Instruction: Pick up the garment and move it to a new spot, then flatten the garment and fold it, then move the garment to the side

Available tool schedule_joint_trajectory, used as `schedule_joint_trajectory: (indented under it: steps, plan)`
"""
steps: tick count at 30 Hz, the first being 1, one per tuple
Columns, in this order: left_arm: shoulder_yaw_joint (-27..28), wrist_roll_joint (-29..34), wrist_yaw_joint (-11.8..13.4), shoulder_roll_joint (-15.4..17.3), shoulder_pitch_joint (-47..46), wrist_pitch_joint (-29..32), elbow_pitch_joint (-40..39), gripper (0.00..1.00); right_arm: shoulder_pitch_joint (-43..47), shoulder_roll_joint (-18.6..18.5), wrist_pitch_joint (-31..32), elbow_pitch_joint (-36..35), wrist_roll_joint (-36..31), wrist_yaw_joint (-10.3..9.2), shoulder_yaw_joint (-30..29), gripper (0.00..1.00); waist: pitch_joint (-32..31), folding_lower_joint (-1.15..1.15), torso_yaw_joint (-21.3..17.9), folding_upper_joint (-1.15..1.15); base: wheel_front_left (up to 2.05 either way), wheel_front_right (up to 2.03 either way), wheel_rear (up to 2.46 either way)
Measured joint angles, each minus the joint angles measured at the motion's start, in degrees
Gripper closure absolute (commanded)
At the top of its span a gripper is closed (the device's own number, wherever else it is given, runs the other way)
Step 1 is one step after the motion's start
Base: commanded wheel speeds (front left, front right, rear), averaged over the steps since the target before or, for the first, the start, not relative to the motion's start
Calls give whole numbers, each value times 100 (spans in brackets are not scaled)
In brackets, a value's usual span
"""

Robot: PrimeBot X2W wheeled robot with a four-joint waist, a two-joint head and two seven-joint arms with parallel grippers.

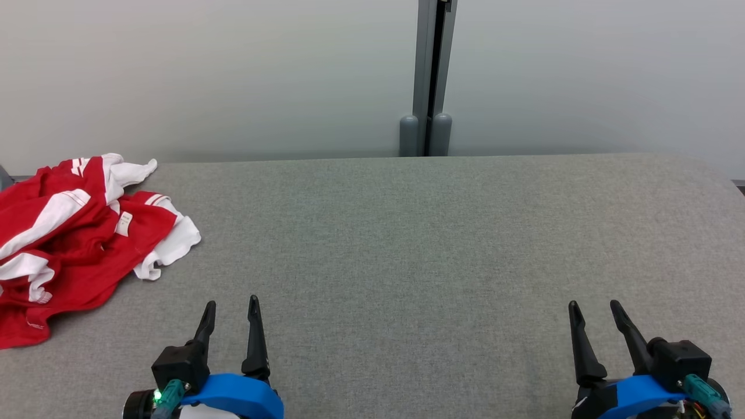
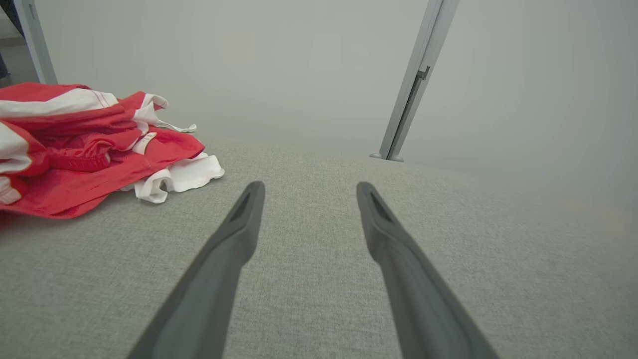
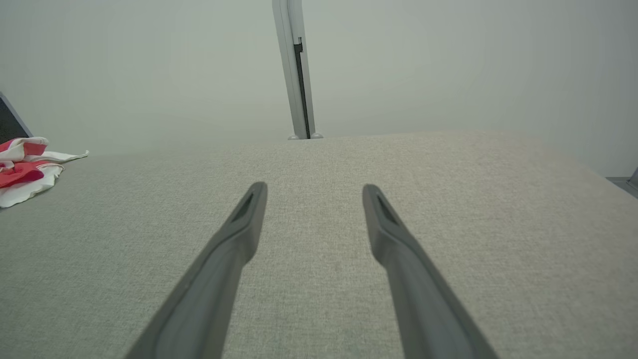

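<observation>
Garment (crumpled), left of spread fingers, apart

Garment: red w/ broad white bands, thin red lines on white trim (small white label too). Table: grey, fine heathered weave. Left gripper & right gripper: black, blue mounts, teal plugs. Wall pale grey; post mid grey.

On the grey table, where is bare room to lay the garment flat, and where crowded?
Bare: middle and right of the table, from the garment to the right edge, between the post behind and the left gripper and right gripper in front. Crowded: the left side, where the garment lies.
</observation>
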Motion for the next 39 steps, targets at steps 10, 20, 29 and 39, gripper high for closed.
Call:
schedule_joint_trajectory:
  steps: [10,20,29,39]
  plan:
    - [-68,309,58,1,-26,-108,202,0,-47,-7,-104,93,-377,1,46,0,-5,0,10,0,0,0,0]
    - [-185,541,109,3,-73,-183,316,0,-67,-12,-180,169,-671,1,5,0,2,0,21,0,0,0,0]
    - [-187,527,109,3,-93,-183,364,0,-76,-13,-180,237,-646,1,20,0,-2,0,38,0,0,0,0]
    - [-220,489,109,3,-124,-183,423,0,-85,-15,-181,252,-610,1,2,0,-1,0,118,0,0,0,0]
